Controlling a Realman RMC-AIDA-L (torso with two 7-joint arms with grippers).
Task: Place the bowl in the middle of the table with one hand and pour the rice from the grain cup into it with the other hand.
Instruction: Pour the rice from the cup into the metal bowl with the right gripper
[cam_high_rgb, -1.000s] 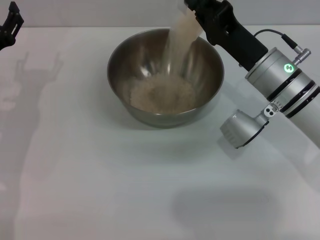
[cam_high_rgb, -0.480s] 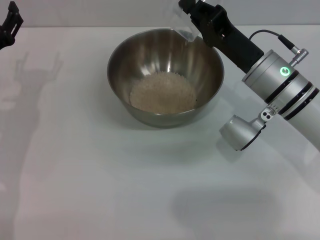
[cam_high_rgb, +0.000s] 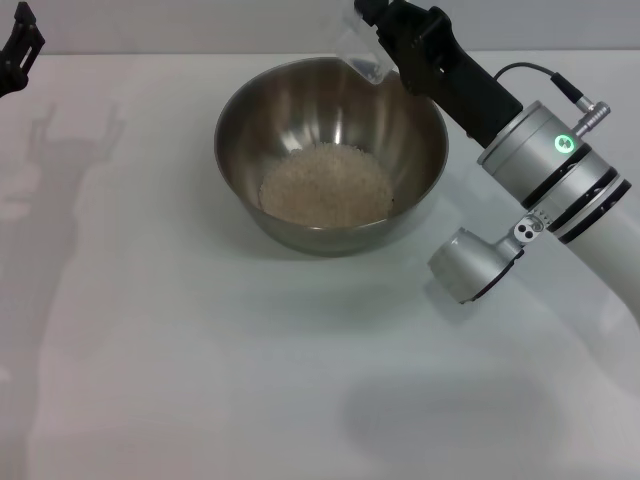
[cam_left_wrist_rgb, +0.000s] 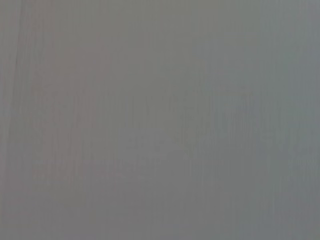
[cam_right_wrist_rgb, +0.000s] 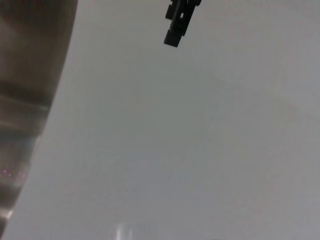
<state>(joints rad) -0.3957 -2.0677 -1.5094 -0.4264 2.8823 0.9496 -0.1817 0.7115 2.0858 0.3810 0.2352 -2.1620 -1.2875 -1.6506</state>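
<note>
A wide, shiny stainless-steel bowl (cam_high_rgb: 331, 155) sits upper centre on the plain white table (cam_high_rgb: 200, 380), holding a mound of pale beige rice (cam_high_rgb: 326, 186). Above its far rim, the black right gripper (cam_high_rgb: 385, 25) clamps a tilted clear plastic cup (cam_high_rgb: 360, 52). The left gripper (cam_high_rgb: 20, 45) hangs at the upper left edge, its jaws open.

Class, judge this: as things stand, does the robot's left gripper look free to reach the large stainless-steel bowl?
Probably yes. The left gripper hangs at the far left, and only bare white table lies between it and the steel bowl; the right gripper occupies the opposite rim.
</note>
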